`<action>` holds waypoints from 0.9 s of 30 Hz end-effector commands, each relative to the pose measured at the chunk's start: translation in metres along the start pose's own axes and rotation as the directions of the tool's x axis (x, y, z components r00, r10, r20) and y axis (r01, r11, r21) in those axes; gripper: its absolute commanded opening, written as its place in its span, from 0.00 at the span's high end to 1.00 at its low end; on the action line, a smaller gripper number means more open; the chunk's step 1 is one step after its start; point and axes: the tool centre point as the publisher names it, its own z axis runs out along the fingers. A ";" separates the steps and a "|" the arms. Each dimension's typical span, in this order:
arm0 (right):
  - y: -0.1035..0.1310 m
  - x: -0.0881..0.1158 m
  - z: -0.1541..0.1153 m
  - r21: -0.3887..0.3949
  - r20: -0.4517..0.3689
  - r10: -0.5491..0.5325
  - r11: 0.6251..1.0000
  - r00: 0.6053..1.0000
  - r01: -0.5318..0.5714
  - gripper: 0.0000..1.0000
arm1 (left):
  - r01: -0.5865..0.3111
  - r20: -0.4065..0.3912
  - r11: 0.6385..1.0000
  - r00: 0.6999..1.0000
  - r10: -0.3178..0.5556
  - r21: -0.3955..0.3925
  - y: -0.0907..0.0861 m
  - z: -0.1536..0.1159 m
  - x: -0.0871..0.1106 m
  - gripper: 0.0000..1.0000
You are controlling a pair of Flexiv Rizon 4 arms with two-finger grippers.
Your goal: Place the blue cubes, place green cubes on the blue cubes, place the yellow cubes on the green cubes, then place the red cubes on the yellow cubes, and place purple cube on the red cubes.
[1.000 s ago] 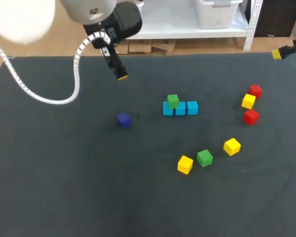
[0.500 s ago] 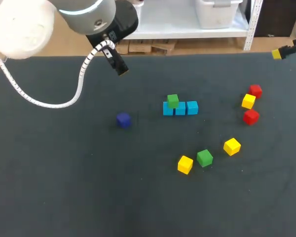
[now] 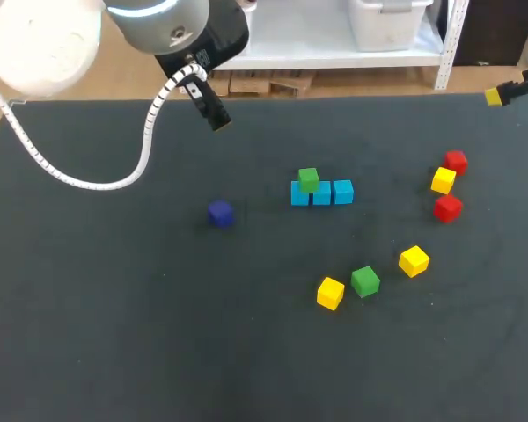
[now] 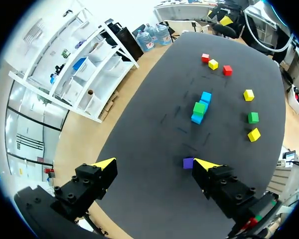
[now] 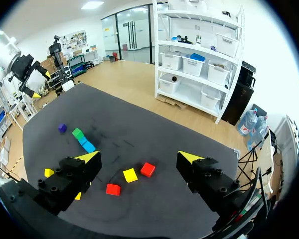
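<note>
Holds the left arm point(image 3: 158, 22) high at the head view's far left, wrist bent, a white coiled cable point(image 3: 97, 183) looping below it. Points the left gripper point(image 4: 155, 164) down and inward, black fingers point(image 4: 87, 184) spread wide, yellow tips well apart. Shows only the end of the right arm point(image 3: 521, 88) at the far right edge. Holds the right gripper point(image 5: 139, 157) tilted down, its fingers point(image 5: 212, 184) likewise parted wide.

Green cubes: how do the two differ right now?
Support: the stacked green cube sits on the light-blue row; the loose green cube rests on the table.
Place: the stacked green cube is mid-table; the loose green cube lies nearer the robot, a yellow cube close beside it.
Shared: same colour, apparently the same size, and neither is held.
</note>
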 end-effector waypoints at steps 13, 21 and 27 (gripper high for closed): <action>0.057 -0.045 0.032 -0.063 -0.203 -0.145 0.989 0.968 0.135 0.00 | -0.004 -0.002 1.000 1.000 0.004 0.004 0.002 0.000 0.000 0.00; 0.104 -0.021 0.060 -0.147 -0.309 -0.211 0.974 0.927 0.173 0.00 | -0.004 -0.002 1.000 1.000 0.004 0.004 0.002 0.000 0.000 0.00; 0.121 0.001 0.061 -0.141 -0.344 -0.255 0.965 0.904 0.219 0.00 | -0.004 -0.002 1.000 1.000 0.004 0.004 0.002 0.000 0.000 0.00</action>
